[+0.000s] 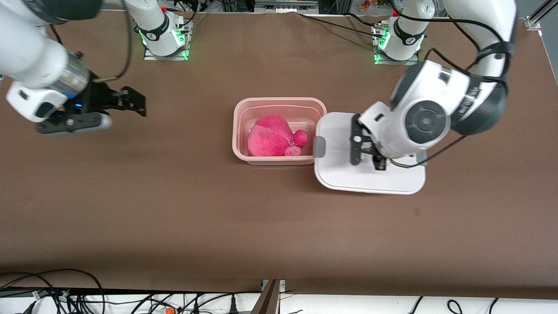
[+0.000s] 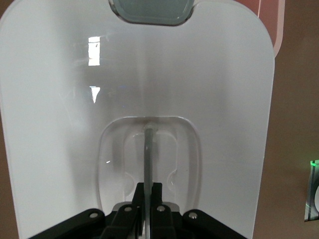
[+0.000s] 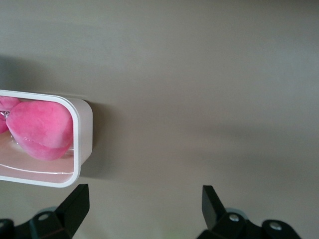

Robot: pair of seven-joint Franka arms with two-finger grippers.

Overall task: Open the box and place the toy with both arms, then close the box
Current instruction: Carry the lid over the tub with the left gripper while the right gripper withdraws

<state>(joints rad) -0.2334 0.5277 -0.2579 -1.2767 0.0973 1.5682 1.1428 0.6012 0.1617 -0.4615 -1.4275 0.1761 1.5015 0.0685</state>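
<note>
The box (image 1: pixel 279 131) sits open mid-table, pink tub with no cover on it; the toy (image 1: pixel 271 136) is down inside, a hot-pink plush filling much of the tub, small round bits of it lying toward the left arm's end; the right wrist view catches one rounded corner of the tub (image 3: pixel 75 144) with the plush (image 3: pixel 40 129) showing over the rim.

The lid (image 1: pixel 344 174) is just beside the box toward the left arm's end, its edge over the tub's rim there, one grey clip (image 1: pixel 319 146) at that edge; the lid is raised off the table.

The left gripper (image 1: pixel 375 153) is right on the lid's middle; the left wrist view shows its fingers (image 2: pixel 155 196) pinched tight on the clear handle (image 2: pixel 148 149) in the recess, the white lid (image 2: pixel 65 124) filling the view, the grey clip (image 2: pixel 152 11) at one edge.

The right gripper (image 1: pixel 130 101) is off at the right arm's end of the table, well apart from the box, moving over bare brown table (image 1: pixel 174 209); its fingers (image 3: pixel 76 204) stand spread wide, nothing between them.
</note>
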